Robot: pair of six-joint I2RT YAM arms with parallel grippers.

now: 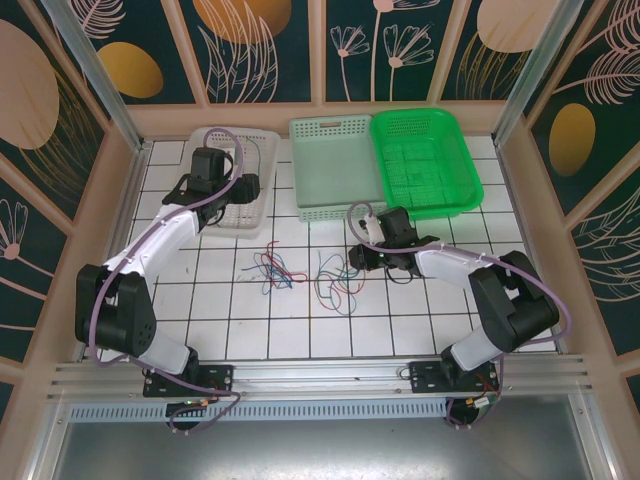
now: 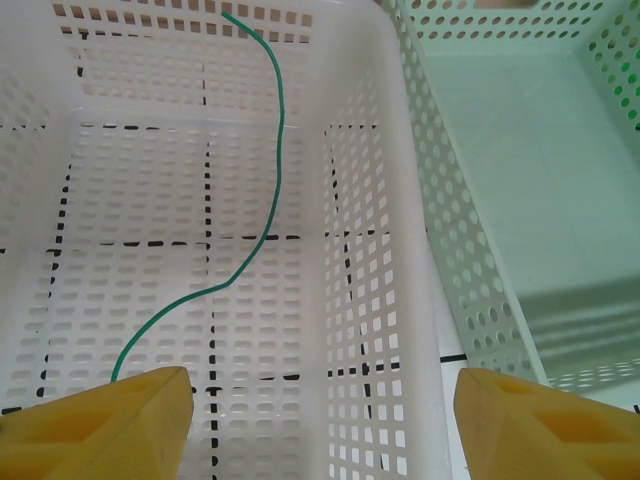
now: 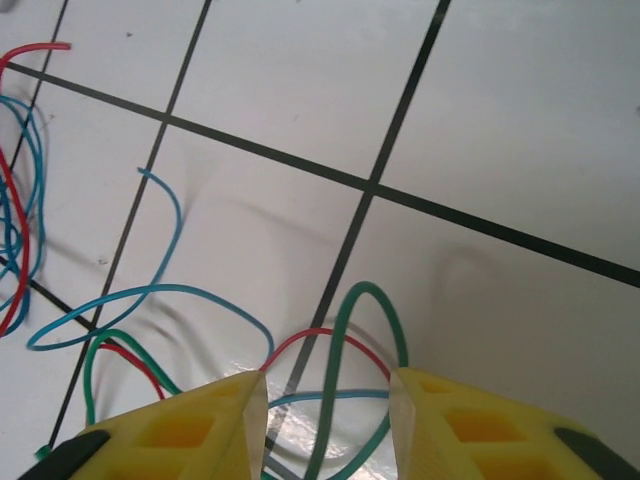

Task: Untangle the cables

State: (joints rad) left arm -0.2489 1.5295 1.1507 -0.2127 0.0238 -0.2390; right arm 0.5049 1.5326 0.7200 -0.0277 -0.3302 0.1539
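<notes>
Bright, even overhead light, soft shadows under the cables (image 3: 150, 300), mild floor glare, sharp focus.

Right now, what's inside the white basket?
One green cable lies on the basket floor. Its near end runs behind a finger of the left gripper, so that tip is hidden.

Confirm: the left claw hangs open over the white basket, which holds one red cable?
No. The cable in the white basket is green, not red, as the left wrist view shows. The left claw does hang open over it.
</notes>
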